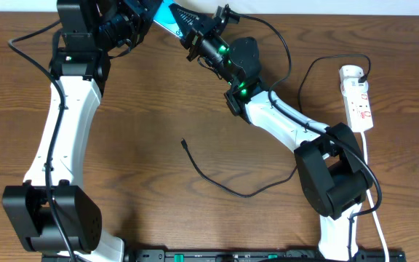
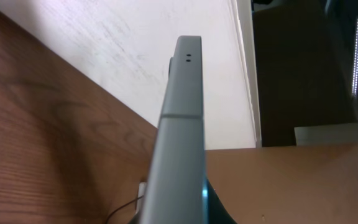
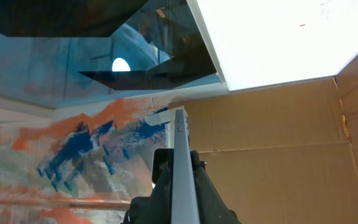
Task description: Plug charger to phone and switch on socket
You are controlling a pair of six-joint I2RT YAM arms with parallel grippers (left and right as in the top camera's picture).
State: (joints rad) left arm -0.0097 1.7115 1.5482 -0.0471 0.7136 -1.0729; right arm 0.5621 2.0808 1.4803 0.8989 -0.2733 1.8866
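At the table's (image 1: 129, 109) far edge, left gripper (image 1: 144, 20) and right gripper (image 1: 186, 30) are both clamped on the phone (image 1: 163, 16). The charger (image 1: 217, 183) lies loose mid-table, well apart, with the socket (image 1: 358, 98) far right. Risk: one arm must release to fetch the plug, and a lone edge grip could let the phone twist or drop.

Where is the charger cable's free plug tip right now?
In the overhead view, the thin black charger cable's plug tip lies on the wooden table near its centre, far left of the white power strip.
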